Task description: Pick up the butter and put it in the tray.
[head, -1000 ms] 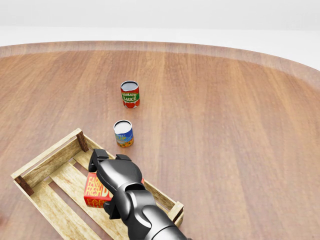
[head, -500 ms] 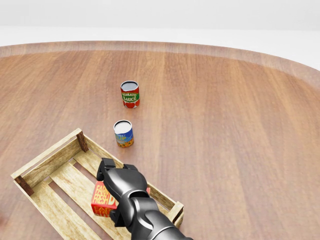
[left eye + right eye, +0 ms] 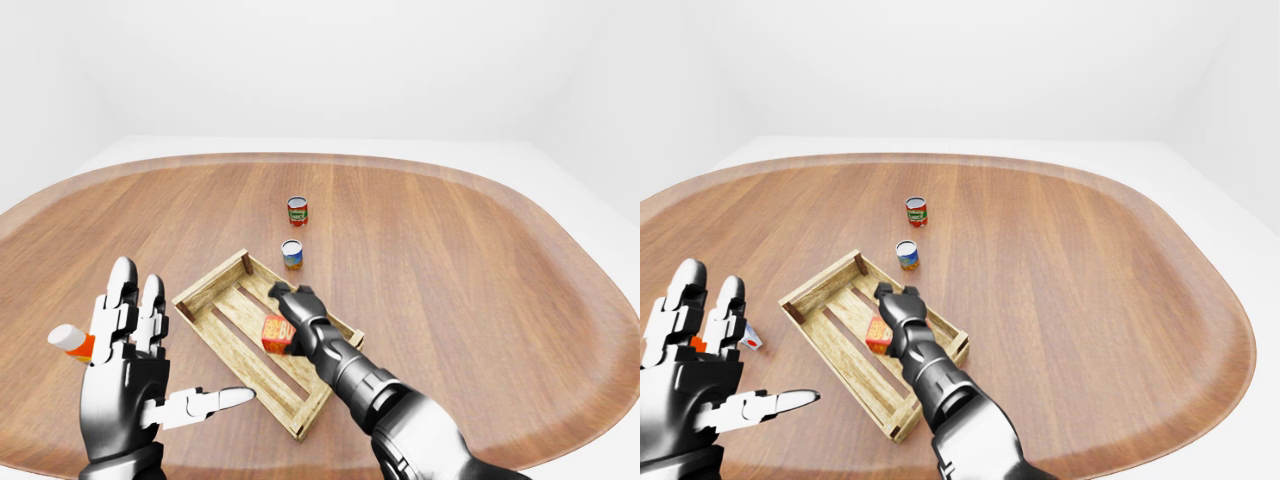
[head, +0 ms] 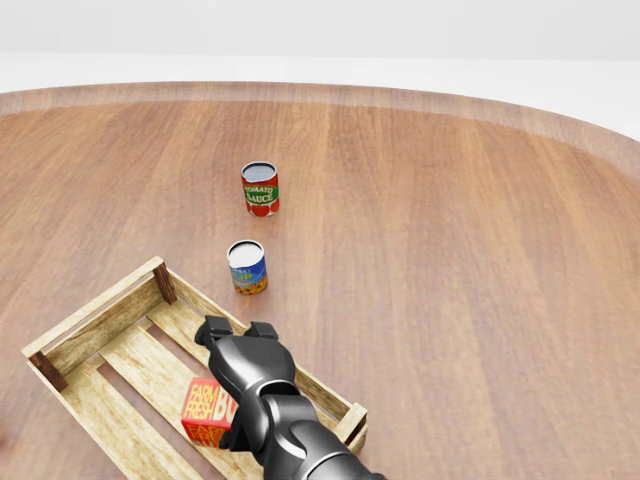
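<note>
the right hand (image 4: pixel 240 365) has hardly moved over half a second, its fingers now spread loose and gripping nothing. just left of it and below its fingertips the butter box (image 4: pixel 207 410) sits lower on the slats of the wooden tray (image 4: pixel 95 312), apparently released, so the placing looks done. beyond the fingertips stand the blue can (image 4: pixel 247 267) and tomato sauce can (image 4: pixel 260 189). the left hand (image 3: pixel 130 375) hangs open, well apart.

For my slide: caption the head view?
Right robot hand has released the butter in the wooden tray near two cans.
</note>
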